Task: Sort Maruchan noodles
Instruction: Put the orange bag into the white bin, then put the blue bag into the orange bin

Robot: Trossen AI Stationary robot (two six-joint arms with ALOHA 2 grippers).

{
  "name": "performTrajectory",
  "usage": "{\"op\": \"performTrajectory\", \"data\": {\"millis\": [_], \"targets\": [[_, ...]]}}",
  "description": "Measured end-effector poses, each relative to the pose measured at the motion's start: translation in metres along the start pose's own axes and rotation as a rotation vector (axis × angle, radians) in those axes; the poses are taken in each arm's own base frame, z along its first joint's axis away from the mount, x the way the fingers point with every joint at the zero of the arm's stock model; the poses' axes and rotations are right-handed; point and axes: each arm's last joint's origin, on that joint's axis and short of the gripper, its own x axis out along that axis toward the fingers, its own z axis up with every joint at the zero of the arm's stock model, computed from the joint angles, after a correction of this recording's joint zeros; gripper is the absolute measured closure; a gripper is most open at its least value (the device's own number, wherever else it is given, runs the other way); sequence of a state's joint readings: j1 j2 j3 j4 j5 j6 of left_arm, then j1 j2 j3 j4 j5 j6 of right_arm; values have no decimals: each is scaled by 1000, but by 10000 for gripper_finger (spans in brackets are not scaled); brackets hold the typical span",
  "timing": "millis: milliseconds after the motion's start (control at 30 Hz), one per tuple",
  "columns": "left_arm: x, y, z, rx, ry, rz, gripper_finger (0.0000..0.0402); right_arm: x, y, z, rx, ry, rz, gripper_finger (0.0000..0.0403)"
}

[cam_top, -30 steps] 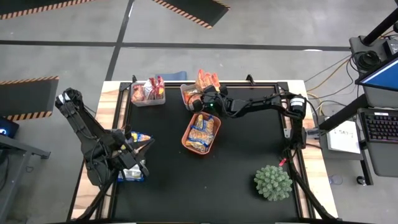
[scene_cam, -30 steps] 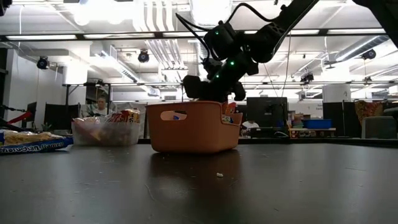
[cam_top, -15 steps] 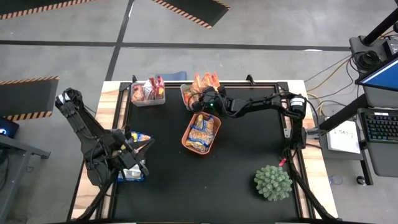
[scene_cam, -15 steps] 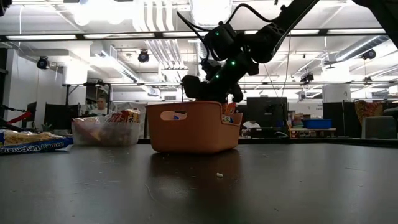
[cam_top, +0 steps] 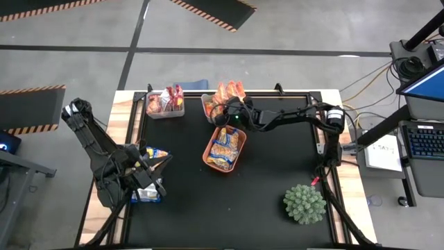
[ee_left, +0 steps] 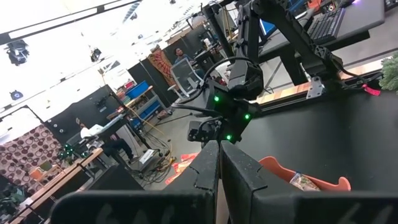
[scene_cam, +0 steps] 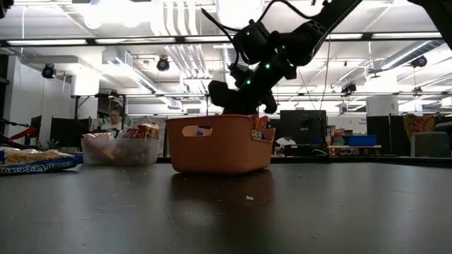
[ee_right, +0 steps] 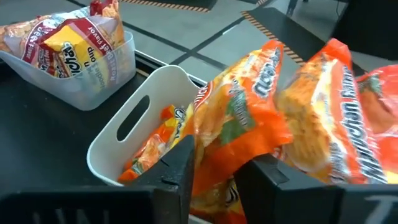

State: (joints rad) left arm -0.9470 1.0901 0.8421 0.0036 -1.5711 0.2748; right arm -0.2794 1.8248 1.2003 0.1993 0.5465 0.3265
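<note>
An orange crinkly plastic Maruchan noodle packet (ee_right: 239,127) is gripped by the right hand (ee_right: 217,174) over a white handled bin (ee_right: 134,134); the left hand (ee_left: 219,171) is closed, empty.

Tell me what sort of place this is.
Probably a robotics lab or workshop: hazard-striped floor tape on a concrete floor, a keyboard beside the black table, and equipment-laden desks under open ceiling ducts.

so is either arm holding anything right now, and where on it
The right gripper pinches an orange crinkly plastic noodle packet by its lower edge, over the white bin. The left gripper is shut on nothing.
</note>
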Motion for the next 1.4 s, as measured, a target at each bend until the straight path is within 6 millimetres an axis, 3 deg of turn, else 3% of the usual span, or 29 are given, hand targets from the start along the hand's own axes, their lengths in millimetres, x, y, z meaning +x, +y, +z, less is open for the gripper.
{"op": "performTrajectory", "data": {"millis": [233,433,700,833,933,1067,1233,1400], "targets": [[0,0,0,-14,0,0,402,-16,-6,11,-11,38,-15,257],[6,1,0,-143,11,23,402,-48,-8,30,-57,52,4,223],[33,0,-8,-315,53,118,402,-104,-5,51,-186,10,88,211],[54,-4,-21,-376,109,19,402,-130,-6,57,-231,-34,135,211],[73,-6,-39,-468,254,-116,402,-143,-8,56,-266,-54,165,211],[91,-3,-76,-573,659,-213,402,-153,-12,52,-259,-76,185,211],[95,2,-120,-560,1139,27,402,-154,-16,45,-238,-87,190,211],[95,-5,-135,-508,1295,147,402,-152,-16,41,-227,-103,193,211]]}}
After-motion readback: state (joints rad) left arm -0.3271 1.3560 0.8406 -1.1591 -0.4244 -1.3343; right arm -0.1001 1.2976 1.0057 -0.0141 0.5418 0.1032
